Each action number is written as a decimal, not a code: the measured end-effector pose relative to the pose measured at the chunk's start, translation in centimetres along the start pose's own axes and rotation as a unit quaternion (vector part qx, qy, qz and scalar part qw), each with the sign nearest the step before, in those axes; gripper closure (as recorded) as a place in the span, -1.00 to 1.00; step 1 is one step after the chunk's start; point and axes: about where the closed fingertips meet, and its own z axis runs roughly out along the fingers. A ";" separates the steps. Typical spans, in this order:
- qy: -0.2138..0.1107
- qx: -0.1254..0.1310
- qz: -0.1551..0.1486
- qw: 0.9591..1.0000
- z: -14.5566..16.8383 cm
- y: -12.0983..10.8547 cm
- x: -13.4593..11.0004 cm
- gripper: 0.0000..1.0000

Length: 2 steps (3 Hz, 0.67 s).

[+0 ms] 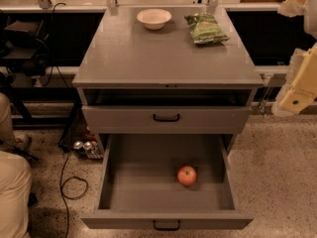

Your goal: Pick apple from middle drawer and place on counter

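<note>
The red apple [186, 175] lies inside the middle drawer [129, 182], right of centre on its floor. The drawer is pulled far out, and its black bar handle shows on the front at the bottom. The grey counter [148, 53] is the cabinet's top, above the drawers. My gripper [295, 86] is a cream-coloured piece at the right edge of the view. It hangs beside the cabinet's right front corner, well above and to the right of the apple, and holds nothing that I can see.
A white bowl [154, 18] and a green snack bag [205, 28] sit at the back of the counter. The upper drawer [166, 117] is slightly open. A person's legs [12, 192] and cables [69, 182] are on the floor at left.
</note>
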 end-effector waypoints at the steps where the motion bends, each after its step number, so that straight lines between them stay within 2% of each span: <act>1: 0.000 0.000 0.000 1.000 0.0 0.0 0.0 -1.00; 2: -0.024 -0.022 0.019 0.999 2.1 1.1 -0.3 -1.00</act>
